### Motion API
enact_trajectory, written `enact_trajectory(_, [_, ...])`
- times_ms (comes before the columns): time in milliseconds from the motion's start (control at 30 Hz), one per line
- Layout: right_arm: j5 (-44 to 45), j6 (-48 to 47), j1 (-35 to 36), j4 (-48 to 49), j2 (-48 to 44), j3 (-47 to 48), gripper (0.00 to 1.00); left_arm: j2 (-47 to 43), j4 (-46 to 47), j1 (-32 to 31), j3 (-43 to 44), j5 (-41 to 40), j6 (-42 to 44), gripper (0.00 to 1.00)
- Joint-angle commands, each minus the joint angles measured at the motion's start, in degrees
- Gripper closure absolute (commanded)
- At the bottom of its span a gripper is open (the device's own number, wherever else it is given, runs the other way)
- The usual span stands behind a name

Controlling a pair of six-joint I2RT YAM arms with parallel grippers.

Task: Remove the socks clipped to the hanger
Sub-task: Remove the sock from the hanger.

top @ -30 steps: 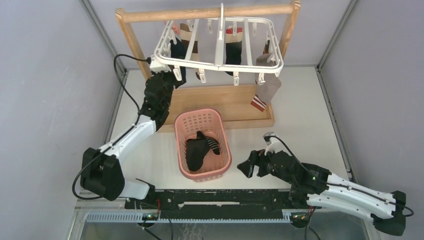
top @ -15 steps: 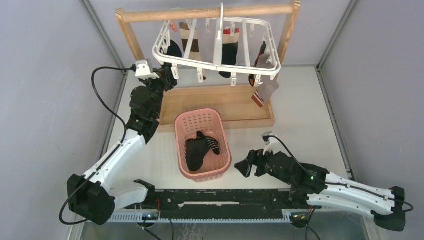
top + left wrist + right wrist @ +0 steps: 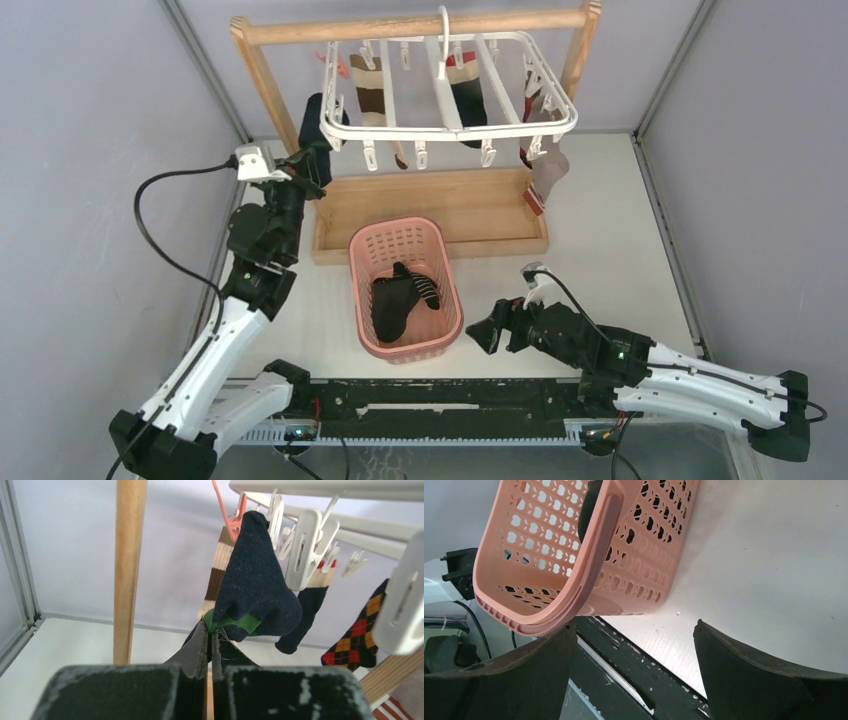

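Observation:
The white hanger (image 3: 452, 128) hangs from the wooden rack's rod and also shows in the left wrist view (image 3: 325, 487). My left gripper (image 3: 308, 165) is shut on the green-banded cuff of a dark navy sock (image 3: 255, 590), at its tips (image 3: 211, 630). The sock's top sits at the clips and it stretches left of the frame (image 3: 312, 118). A brown-and-cream banded sock (image 3: 372, 95), a dark sock with a red-white cuff (image 3: 468, 95), an argyle sock (image 3: 357, 635) and a grey sock (image 3: 548, 175) hang from the hanger. My right gripper (image 3: 487, 335) is open and empty (image 3: 634, 630).
A pink basket (image 3: 450, 270) stands in the table's middle with a black sock (image 3: 390, 305) and a striped sock (image 3: 425, 287) inside; its corner (image 3: 574, 555) is just ahead of my right gripper. The wooden rack (image 3: 410, 25) has a flat base (image 3: 470, 205). Grey walls close both sides.
My left arm has drawn back to the left with the navy sock in its grip. The hanger has swung to the right and levelled. The right arm has barely moved.

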Motion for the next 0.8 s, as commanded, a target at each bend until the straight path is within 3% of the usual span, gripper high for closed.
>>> enact_trajectory(0, [-0.68, -0.21, 0.35, 2.75, 0.1, 1.34, 0.07, -3.81, -0.75, 0.31, -1.68, -0.22, -0.88, 1.0])
enact_trajectory(567, [-0.73, -1.14, -0.11, 1.84, -1.04, 1.33, 0.07, -9.81, -8.63, 0.22, -1.15, 6.02, -3.73, 1.0])
enact_trajectory(767, [-4.26, -2.42, -3.41, 2.83, -0.29, 1.53, 0.06, -9.94, -10.52, -0.22, -0.9, 8.6, -4.5, 1.0])
